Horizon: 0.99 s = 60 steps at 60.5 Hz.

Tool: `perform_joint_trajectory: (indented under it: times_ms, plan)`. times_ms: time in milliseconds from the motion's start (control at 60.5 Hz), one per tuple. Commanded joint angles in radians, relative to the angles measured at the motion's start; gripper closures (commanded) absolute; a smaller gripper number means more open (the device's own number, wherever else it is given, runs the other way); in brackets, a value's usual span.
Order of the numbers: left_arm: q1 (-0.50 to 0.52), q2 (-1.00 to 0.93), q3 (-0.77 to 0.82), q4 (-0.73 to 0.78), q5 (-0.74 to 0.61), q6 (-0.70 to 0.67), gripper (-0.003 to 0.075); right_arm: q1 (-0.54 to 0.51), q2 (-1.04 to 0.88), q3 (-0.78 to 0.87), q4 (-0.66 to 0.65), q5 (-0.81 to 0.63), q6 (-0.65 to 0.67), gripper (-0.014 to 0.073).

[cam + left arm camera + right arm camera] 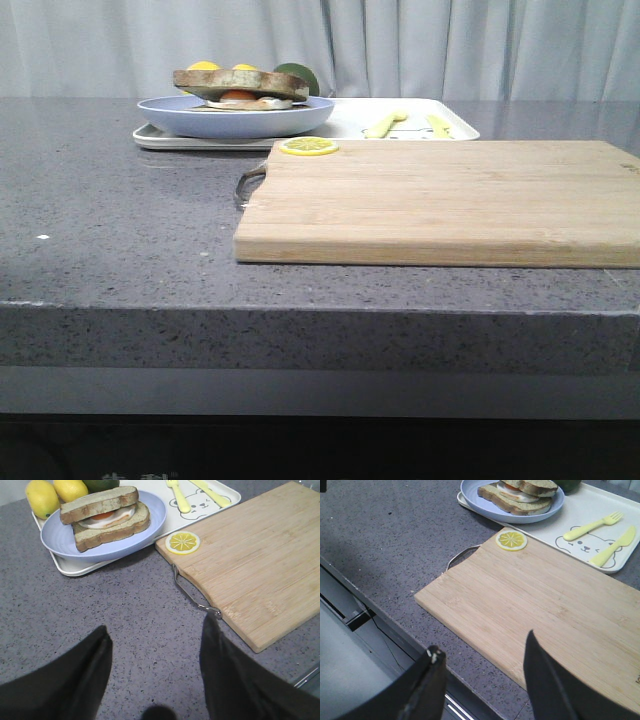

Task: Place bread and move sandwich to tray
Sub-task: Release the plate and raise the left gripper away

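The sandwich lies on a light blue plate, and the plate stands on the left end of the white tray at the back of the counter. Its top slice of bread rests slightly askew on the fried egg. My left gripper hangs open over bare counter, short of the plate and the tray. My right gripper is open and empty above the counter's front edge, near the corner of the cutting board, far from the sandwich. Neither gripper shows in the front view.
A wooden cutting board with a metal handle lies in front of the tray, with a lemon slice on its far left corner. A yellow fork and knife lie on the tray. Two lemons and a green fruit stand behind the plate.
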Motion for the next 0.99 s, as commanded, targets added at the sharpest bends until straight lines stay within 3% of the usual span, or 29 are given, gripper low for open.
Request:
perform_joint_trajectory:
  times_ms: [0, 463, 579, 661, 860, 976]
  plan:
    - [-0.007, -0.027, -0.022, -0.013, -0.051, 0.002, 0.0331, 0.000, -0.001, -0.024, -0.001, -0.073, -0.003, 0.0211]
    - [-0.007, -0.029, -0.022, -0.013, -0.040, 0.002, 0.0333, 0.000, -0.001, -0.024, -0.005, -0.073, -0.003, 0.0211]
    - [-0.007, -0.027, -0.022, -0.013, -0.040, 0.002, 0.0398, 0.000, -0.001, -0.024, -0.010, -0.072, -0.003, 0.0223]
    - [-0.007, -0.027, -0.022, -0.013, -0.040, 0.002, 0.0495, 0.000, -0.001, -0.024, -0.013, -0.063, -0.003, 0.0300]
    - [-0.007, -0.027, -0.022, -0.013, -0.037, 0.002, 0.0738, 0.000, -0.001, -0.024, -0.013, -0.058, -0.003, 0.0662]
    - [-0.007, -0.027, -0.022, -0.016, -0.037, -0.003, 0.0738, 0.000, -0.001, -0.024, -0.013, -0.058, -0.003, 0.0662]
